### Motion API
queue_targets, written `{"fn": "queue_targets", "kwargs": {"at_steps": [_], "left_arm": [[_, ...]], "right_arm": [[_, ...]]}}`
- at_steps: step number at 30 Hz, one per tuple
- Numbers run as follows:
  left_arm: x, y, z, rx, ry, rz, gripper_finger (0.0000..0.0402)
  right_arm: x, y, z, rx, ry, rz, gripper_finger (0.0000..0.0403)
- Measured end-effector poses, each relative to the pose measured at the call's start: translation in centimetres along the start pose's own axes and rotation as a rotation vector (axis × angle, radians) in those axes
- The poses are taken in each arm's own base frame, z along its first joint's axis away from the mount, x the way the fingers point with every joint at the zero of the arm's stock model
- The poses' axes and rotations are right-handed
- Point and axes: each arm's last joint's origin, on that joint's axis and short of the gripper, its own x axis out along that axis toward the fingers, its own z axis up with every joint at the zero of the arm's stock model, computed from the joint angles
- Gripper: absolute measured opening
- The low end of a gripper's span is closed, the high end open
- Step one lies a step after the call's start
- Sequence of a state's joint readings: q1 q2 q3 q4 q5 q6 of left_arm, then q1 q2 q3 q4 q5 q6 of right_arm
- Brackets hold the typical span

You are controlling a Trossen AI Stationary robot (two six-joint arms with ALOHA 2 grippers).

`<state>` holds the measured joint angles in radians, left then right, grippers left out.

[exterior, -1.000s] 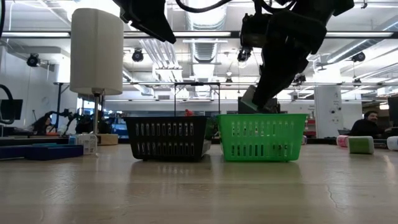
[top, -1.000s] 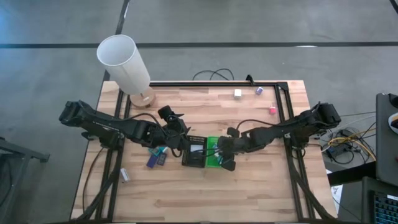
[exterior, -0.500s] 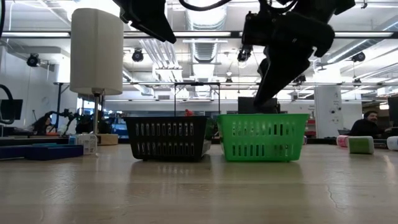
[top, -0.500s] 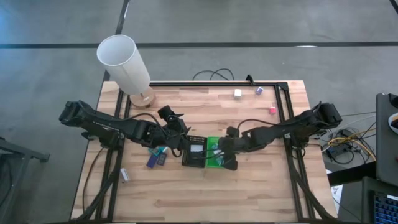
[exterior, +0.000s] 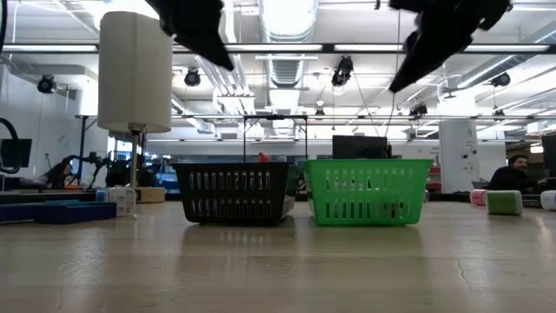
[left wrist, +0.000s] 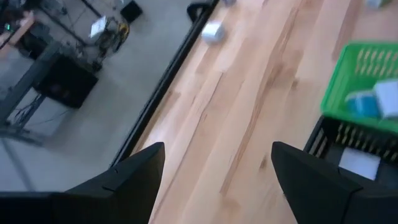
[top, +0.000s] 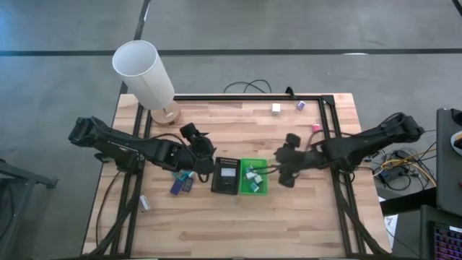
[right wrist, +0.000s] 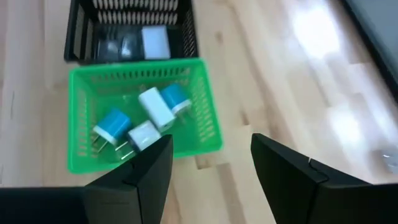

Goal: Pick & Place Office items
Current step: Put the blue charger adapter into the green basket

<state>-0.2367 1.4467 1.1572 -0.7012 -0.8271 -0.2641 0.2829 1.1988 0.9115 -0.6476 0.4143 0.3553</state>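
Observation:
A green tray (top: 253,177) at the table's middle holds several small white and teal blocks (right wrist: 144,119). A black tray (top: 225,175) stands against its left side with a white piece (right wrist: 155,41) inside. My right gripper (top: 284,175) is open and empty, just right of the green tray and above it; the right wrist view (right wrist: 211,149) looks down on both trays. My left gripper (top: 206,165) is open and empty above the table, left of the black tray; its own view (left wrist: 217,155) shows bare wood. Loose white (top: 276,108), purple (top: 301,105) and pink (top: 316,128) blocks lie at the far right.
A tall white lampshade (top: 144,72) on a wooden foot stands at the far left corner. Dark-blue and teal pieces (top: 180,182) lie left of the black tray, and a small white piece (top: 144,204) lies near the left edge. A black frame rail (top: 245,96) runs along the far edge.
My right gripper has risen from over the green tray and drawn back toward the table's right edge; in the low view it has gone up out of the basket to the picture's top. The tray's white and teal blocks now show uncovered.

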Motion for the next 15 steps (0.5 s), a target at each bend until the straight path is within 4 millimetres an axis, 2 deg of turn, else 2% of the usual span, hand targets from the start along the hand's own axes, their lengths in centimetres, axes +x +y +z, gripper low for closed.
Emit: {"fn": "queue_targets", "kwargs": {"at_steps": [3, 8, 15], "left_arm": [[-0.1, 0.3, -1.2, 0.006, 0.100, -0.001, 0.0303], [-0.4, 0.5, -2.9, -0.047, 0.313, -0.100, 0.0303], [-0.8, 0.0, -3.5, -0.187, 0.484, -0.293, 0.0303]], "right_arm": [[-1.4, -0.9, -1.3, 0.043, -0.061, -0.016, 0.0216], [-2.4, -1.9, -3.2, 0.078, -0.139, 0.008, 0.0216], [-3.6, -2.7, -3.5, 0.120, -0.223, 0.042, 0.0216]]}}
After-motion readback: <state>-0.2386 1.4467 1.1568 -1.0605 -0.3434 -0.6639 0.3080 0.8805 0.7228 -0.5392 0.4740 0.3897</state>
